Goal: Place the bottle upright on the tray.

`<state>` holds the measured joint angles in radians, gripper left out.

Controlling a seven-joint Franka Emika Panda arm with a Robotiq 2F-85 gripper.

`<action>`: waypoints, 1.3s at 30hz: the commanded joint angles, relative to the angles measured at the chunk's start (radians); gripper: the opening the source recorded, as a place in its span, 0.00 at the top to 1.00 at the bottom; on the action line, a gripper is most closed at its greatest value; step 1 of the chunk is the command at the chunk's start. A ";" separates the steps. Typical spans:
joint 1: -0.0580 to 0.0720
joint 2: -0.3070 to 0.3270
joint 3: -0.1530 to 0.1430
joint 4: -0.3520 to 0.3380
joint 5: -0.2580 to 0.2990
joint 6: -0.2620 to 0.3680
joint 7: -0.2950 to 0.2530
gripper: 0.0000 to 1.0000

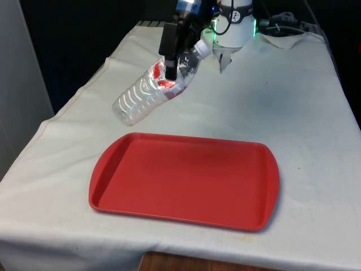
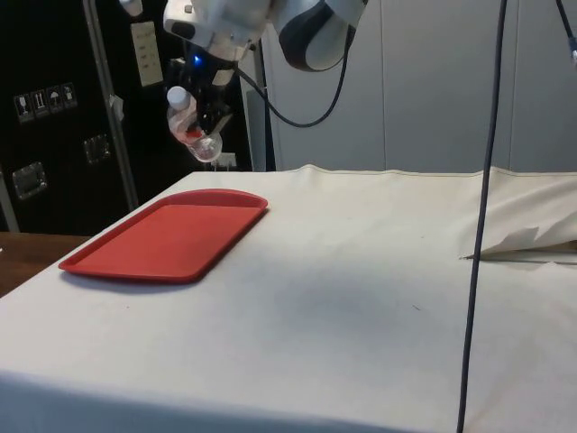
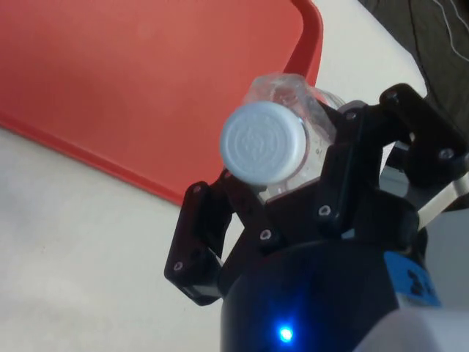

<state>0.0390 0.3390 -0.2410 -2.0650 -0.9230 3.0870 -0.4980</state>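
We've got gripper (image 1: 171, 66) clamped on clear plastic bottle (image 1: 152, 93) near its neck, bottle tilted, white cap (image 3: 264, 142) up, held in air beyond red tray (image 1: 186, 179).

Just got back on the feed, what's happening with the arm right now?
The gripper is shut on a clear plastic bottle near its neck and holds it in the air, tilted, with the white cap pointing up and back toward the robot. The red tray lies on the white cloth with nothing on it. The bottle hangs beyond the tray's far edge, not yet upright and not yet set down.
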 commanded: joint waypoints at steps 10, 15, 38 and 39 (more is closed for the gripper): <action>-0.024 0.025 0.011 0.000 0.072 0.063 -0.011 0.87; -0.025 0.034 0.005 0.002 0.104 0.093 -0.006 0.87; -0.027 0.054 -0.008 0.002 0.216 0.186 0.035 0.87; -0.027 0.053 -0.008 0.002 0.217 0.188 0.041 0.87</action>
<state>0.0250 0.3960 -0.2680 -2.0500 -0.7110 3.2610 -0.4600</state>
